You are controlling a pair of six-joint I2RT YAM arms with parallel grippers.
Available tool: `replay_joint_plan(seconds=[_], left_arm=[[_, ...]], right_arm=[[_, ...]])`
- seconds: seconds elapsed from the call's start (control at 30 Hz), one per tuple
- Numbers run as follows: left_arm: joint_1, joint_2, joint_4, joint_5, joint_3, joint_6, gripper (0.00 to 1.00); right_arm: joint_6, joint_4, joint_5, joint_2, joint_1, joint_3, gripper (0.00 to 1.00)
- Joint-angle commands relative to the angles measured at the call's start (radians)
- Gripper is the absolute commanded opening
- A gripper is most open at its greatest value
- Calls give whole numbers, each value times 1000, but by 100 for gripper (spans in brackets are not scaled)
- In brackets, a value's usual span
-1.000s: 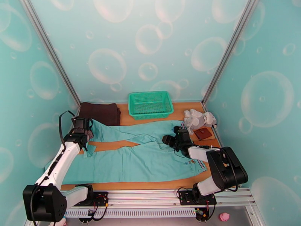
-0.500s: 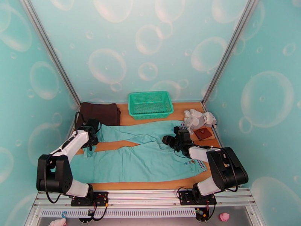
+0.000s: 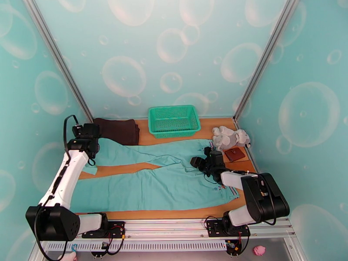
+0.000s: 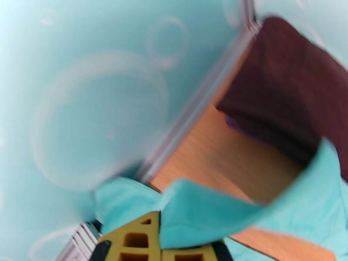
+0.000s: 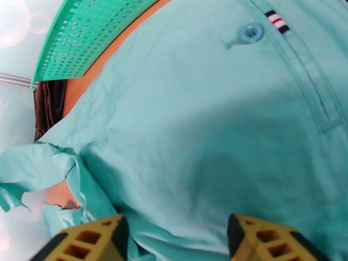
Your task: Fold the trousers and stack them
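At the left wall, the left gripper (image 4: 158,245) is clamped on the hem of the far leg of the trousers (image 3: 165,181), holding it up just near of the brown garment (image 3: 117,130). The trousers lie flat across the table (image 3: 174,213): teal, with the legs pointing left and wood showing between them, and the striped waist at the right. The right gripper (image 5: 174,240) hangs with fingers spread above the seat, near a button (image 5: 251,32). Bare wood runs along the near edge; basket (image 3: 174,120), plush (image 3: 230,136) and wallet (image 3: 235,154) crowd the far side
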Motion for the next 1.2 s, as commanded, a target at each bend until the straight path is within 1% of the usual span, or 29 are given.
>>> replay_joint_plan(seconds=[0.0,0.07,0.13,0.2,0.23,0.3,0.4,0.53,0.63,0.7,0.73,0.77,0.8,0.83,0.87,0.9,0.97,1.07,1.17], left_arm=[[54,12,86,-104,5,206,0],[83,33,174,-104,-21,287,0],[104,83,210,-97,-27,304,0],[117,153,204,-105,-18,301,0],[124,190,205,-147,-12,294,0],[146,264,207,-164,16,268,0],[183,365,233,-148,53,251,0],[212,496,233,-144,93,222,0],[236,558,268,-141,109,225,0],[247,598,262,-117,144,219,2],[248,617,263,-78,162,219,4],[249,629,274,-77,174,219,7],[247,644,294,-79,186,224,21],[247,656,314,-83,198,226,39],[248,668,337,-92,207,230,47],[247,676,378,-101,216,243,52],[245,668,481,-94,218,267,58],[235,589,605,-11,179,253,60],[207,458,637,135,105,204,62]], right_arm=[[-19,-60,95,-13,-11,-35,65],[-6,-63,115,-39,-10,-52,65],[5,-82,155,-60,-7,-60,65],[9,-89,167,-70,-8,-66,64],[11,-87,170,-74,-7,-70,64],[8,-93,182,-84,-7,-74,64],[0,-100,214,-100,-8,-86,65],[-3,-70,182,-125,-7,-102,65],[-26,-60,154,-154,-5,-104,65],[-39,-55,145,-179,5,-105,65],[-46,-67,155,-190,11,-98,65],[-50,-75,161,-200,17,-92,65],[-53,-82,163,-208,21,-85,65],[-56,-88,163,-216,27,-79,65],[-57,-90,160,-223,32,-75,66],[-62,-92,158,-229,40,-69,66],[-76,-100,163,-237,62,-44,66],[-112,-153,163,-226,98,23,66],[-153,-202,197,-216,145,101,66]])
